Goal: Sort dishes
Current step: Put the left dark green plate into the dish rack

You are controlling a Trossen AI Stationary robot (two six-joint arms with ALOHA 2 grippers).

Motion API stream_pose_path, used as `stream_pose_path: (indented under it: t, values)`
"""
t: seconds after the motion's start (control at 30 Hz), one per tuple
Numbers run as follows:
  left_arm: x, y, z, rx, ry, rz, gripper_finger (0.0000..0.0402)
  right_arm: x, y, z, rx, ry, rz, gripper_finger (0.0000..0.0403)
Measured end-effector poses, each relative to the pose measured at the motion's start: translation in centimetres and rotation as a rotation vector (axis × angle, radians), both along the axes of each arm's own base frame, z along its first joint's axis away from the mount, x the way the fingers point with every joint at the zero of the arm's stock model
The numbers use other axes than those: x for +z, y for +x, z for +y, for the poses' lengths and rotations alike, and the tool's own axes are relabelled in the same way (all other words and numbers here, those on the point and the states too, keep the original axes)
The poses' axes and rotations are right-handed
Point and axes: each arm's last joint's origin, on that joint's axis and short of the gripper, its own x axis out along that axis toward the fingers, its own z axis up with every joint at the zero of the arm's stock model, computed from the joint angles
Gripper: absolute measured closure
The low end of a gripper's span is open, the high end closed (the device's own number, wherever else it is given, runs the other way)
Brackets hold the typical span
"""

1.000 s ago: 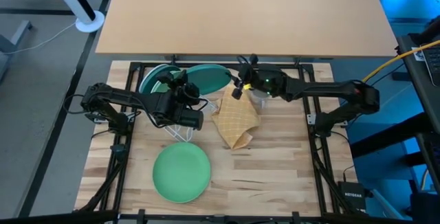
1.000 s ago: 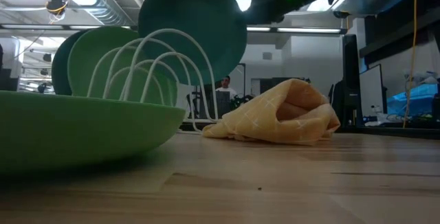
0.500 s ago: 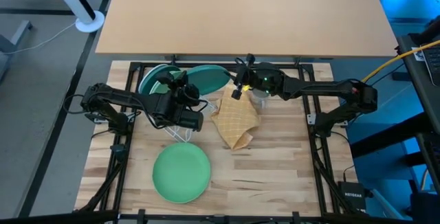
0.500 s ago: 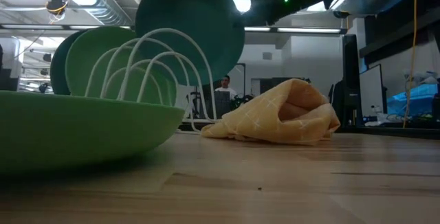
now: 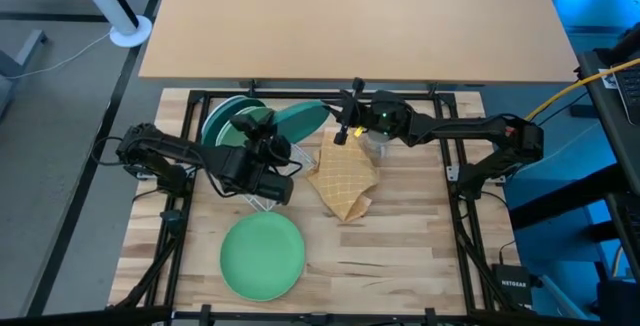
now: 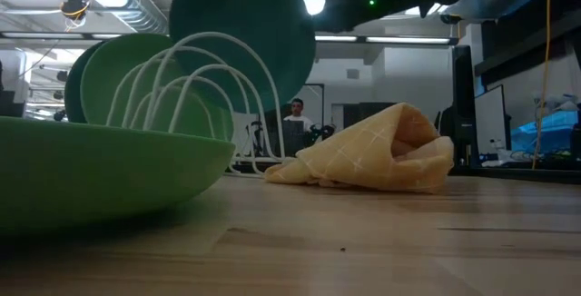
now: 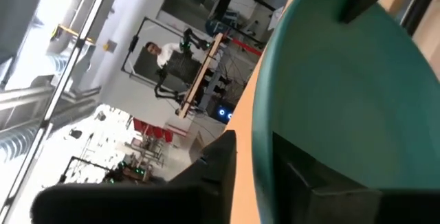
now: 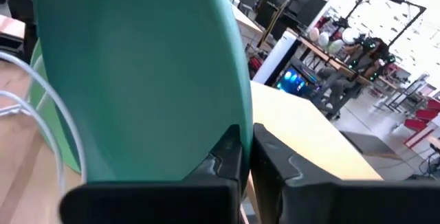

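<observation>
While the light wooden tabletop (image 5: 420, 246) carries everything, the biggest dish on it is the light green plate (image 5: 262, 254), lying flat near the front edge, close in front of the white wire rack (image 5: 262, 194). A paler green plate and a darker teal one stand in the rack's back slots. A teal plate (image 5: 300, 118) sits tilted above the rack, caught between both arms: the right end effector (image 5: 347, 126) has its fingers pinched shut on the plate's rim, while the left end effector (image 5: 262, 136) has its fingers straddling the opposite edge with a narrow gap — whether it truly grips I cannot tell. Just beside the rack lies the crumpled yellow checked cloth (image 5: 343, 178).

The risk, as I judge it, is at the handover: with only a thin rim pinch on one side, the teal plate could pivot or slip, strike the wires — or knock the standing plates. It could also miss its slot.
</observation>
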Motion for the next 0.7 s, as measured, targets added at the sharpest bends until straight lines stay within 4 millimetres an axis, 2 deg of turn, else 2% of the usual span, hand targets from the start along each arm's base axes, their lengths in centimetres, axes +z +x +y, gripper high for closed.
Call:
stream_pose_path:
  t: [0.17,0.33,0.7]
  values:
    - [0.2,-0.1,-0.8,-0.019,0.061,-0.014,0.03,0.0,0.1,0.0,0.018,-0.001,-0.011,0.0387]
    - [0.4,-0.2,-1.6,-0.046,0.069,-0.013,0.0273,-1.1,1.0,0.1,0.087,0.009,-0.008,0.0372]
    - [0.5,-0.7,-4.0,-0.132,0.123,0.153,0.0265,-1.9,2.1,0.3,0.114,-0.004,-0.045,0.0382]
